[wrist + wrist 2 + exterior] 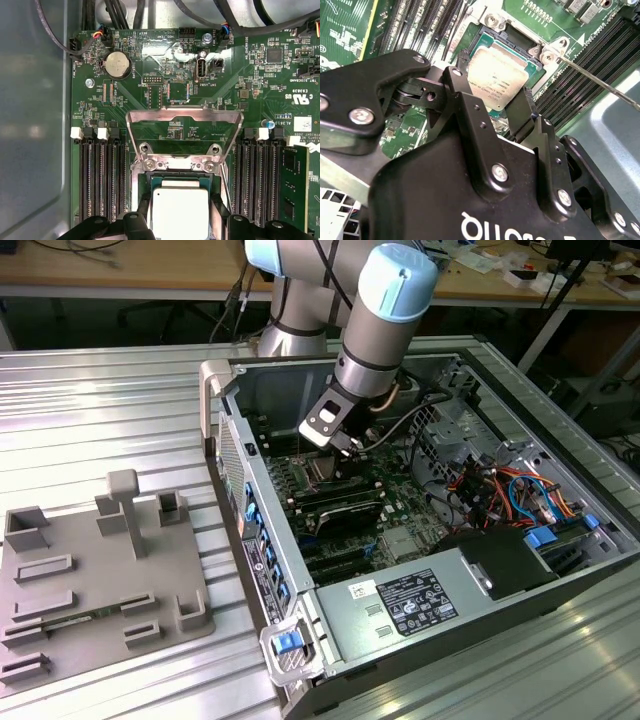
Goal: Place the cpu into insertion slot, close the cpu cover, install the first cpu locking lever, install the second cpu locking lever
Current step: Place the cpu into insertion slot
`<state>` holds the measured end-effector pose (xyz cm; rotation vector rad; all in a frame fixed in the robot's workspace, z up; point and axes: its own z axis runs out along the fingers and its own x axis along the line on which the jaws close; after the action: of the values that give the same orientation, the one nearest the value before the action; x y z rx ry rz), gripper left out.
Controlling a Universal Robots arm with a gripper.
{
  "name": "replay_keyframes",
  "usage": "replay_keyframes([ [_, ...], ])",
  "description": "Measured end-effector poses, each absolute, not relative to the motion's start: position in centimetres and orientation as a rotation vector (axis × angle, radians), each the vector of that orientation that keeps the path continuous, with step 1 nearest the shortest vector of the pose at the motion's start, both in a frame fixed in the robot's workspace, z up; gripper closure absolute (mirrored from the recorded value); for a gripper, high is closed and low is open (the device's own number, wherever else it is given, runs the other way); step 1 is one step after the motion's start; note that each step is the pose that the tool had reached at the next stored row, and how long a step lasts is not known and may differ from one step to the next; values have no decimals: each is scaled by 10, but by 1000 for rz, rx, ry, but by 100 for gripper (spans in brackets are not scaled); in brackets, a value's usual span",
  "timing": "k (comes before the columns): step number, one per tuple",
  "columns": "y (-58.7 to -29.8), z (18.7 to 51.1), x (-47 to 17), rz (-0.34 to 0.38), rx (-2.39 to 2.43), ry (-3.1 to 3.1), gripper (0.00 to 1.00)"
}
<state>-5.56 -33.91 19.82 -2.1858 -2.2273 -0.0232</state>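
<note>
Closest to the wrist cameras, the matte black two-fingered gripper [490, 82] is hanging over the board, its bolted linkage plates spreading wide in the second wrist view. Its two narrow black fingers [461, 95] are clamping opposite edges of the cpu [497, 67], a small flat square chip with a brushed silver-grey metal top. The cpu is lying flat with that metal face turned up toward the cameras. Being square, it is showing no long axis, and its edges are lining up with the socket's.

It is sitting in the insertion slot [175, 176], a dark square socket with a silvery rim, though it is hard to judge whether it is fully seated or just above the contacts. Just beyond, the cpu cover [184, 116], a thin silvery metal frame with a cut-out centre, is standing open on its hinge at the socket's far edge. A thin silvery wire rod [600, 82] is angling out from one socket corner.

Long black memory slots [100, 180] are running along both sides, and a round silver coin battery [117, 64] is lying farther off on the green motherboard [250, 85].

In the exterior view, the grey arm [375, 330] with pale-blue joint caps is bending steeply down into the open computer case [250, 490], which is lying on a ribbed metal table [100, 400]. A grey moulded tray [100, 580] is resting well apart on the exterior view's left.
</note>
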Motion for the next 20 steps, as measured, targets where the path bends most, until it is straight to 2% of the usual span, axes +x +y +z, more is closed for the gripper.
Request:
replay_keyframes([
  [20, -337, 196, -56, -23, -2201, -2213, 45],
])
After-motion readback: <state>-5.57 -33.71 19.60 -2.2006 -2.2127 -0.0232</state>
